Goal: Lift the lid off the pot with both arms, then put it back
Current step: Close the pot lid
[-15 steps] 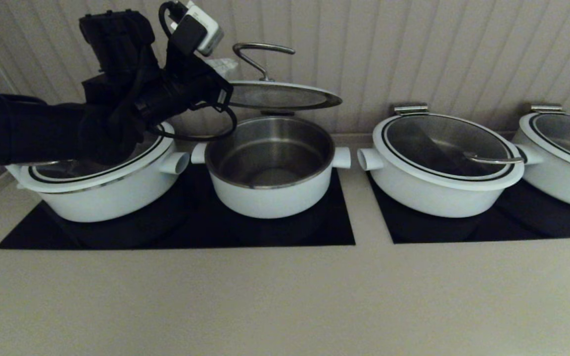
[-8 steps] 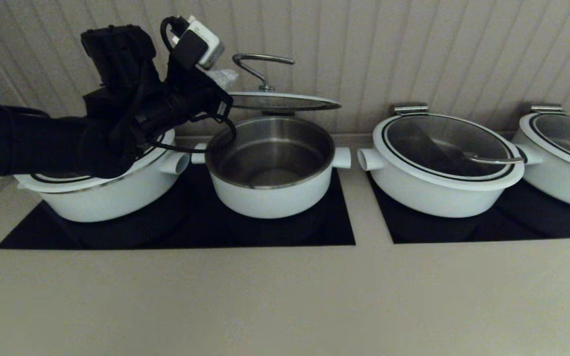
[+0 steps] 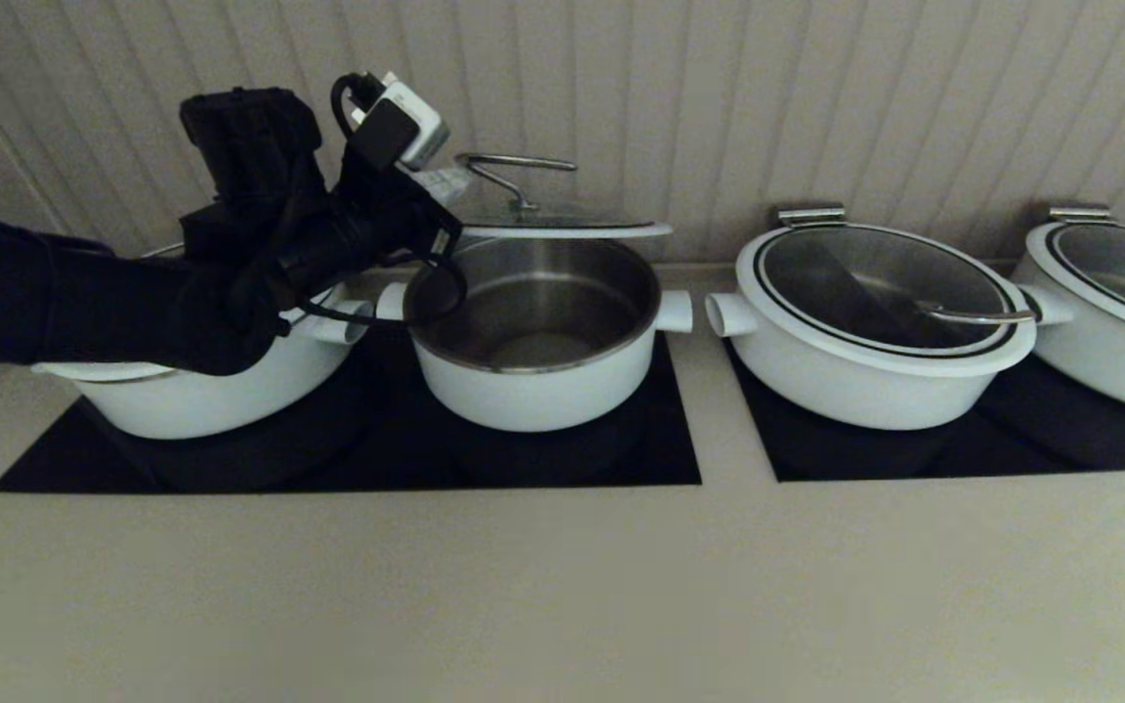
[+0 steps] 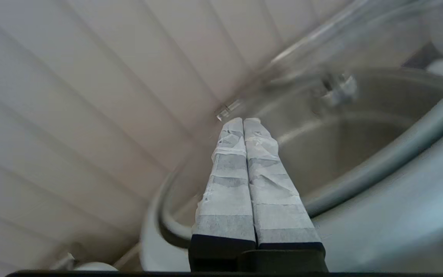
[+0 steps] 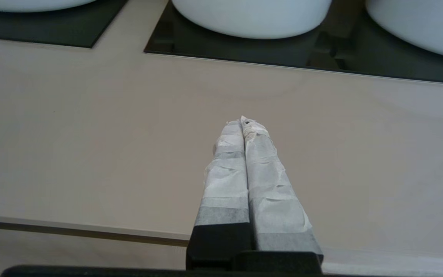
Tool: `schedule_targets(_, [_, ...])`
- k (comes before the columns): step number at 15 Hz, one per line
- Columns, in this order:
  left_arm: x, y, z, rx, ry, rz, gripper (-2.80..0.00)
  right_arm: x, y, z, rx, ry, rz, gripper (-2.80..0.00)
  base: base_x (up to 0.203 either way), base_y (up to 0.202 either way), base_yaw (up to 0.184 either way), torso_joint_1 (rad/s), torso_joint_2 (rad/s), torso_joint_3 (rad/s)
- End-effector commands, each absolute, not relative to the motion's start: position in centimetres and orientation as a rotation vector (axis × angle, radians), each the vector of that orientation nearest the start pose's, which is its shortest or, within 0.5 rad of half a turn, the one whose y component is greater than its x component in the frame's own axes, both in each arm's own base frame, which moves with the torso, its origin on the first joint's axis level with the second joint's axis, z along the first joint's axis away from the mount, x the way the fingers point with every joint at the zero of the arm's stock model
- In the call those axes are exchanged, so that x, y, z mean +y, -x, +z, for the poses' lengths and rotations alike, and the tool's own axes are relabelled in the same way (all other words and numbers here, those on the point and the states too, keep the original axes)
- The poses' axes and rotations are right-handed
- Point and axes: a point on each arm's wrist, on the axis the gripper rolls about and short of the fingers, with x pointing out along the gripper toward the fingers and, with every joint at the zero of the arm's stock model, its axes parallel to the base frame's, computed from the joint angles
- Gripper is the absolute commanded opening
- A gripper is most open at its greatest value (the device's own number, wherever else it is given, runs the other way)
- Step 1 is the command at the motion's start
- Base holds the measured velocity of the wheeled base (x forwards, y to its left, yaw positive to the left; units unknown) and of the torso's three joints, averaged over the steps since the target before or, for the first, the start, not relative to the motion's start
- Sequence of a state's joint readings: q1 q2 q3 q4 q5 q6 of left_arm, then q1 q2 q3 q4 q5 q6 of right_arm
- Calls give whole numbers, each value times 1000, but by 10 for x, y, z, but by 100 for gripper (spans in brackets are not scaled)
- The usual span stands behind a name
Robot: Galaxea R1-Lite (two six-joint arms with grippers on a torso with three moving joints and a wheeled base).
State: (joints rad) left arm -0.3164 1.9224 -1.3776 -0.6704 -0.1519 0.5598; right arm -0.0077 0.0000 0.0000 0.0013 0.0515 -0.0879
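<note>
The lid (image 3: pixel 562 227), glass with a white rim and a curved steel handle, hangs level just above the back rim of the open white pot (image 3: pixel 533 376). My left gripper (image 3: pixel 445 184) is at the lid's left side and shut on the end of its handle. In the left wrist view the taped fingers (image 4: pixel 243 120) are pressed together, with the lid (image 4: pixel 360 46) and the pot's steel inside (image 4: pixel 360 127) beyond them. My right gripper (image 5: pixel 243 121) is shut and empty over the bare counter, out of the head view.
A wider white pot (image 3: pixel 191 400) sits under my left arm. Two more lidded pots (image 3: pixel 875 322) (image 3: pixel 1109 303) stand to the right. All rest on black cooktops (image 3: pixel 523 464) by the ribbed wall. The beige counter (image 3: pixel 562 586) runs along the front.
My left gripper has come down with the lid. The lid has dropped from well above the pot to just over its rim and has levelled out.
</note>
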Motion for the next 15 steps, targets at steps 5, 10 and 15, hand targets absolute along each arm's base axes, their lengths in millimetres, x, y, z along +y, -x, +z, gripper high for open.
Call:
schedule_targets(5, [-125, -372, 258, -226, -544, -429, -280, 1, 23, 75, 0, 89, 45, -280, 0, 0, 0, 0, 0, 0])
schedule_targets(10, [-124, -369, 249, -194, -549, -437, -280, 1, 23, 75, 0, 89, 45, -280, 0, 0, 0, 0, 0, 0])
schedule_targets(15, [-123, -368, 240, -164, -557, -445, -280, 1, 23, 75, 0, 88, 45, -280, 0, 0, 0, 0, 0, 0])
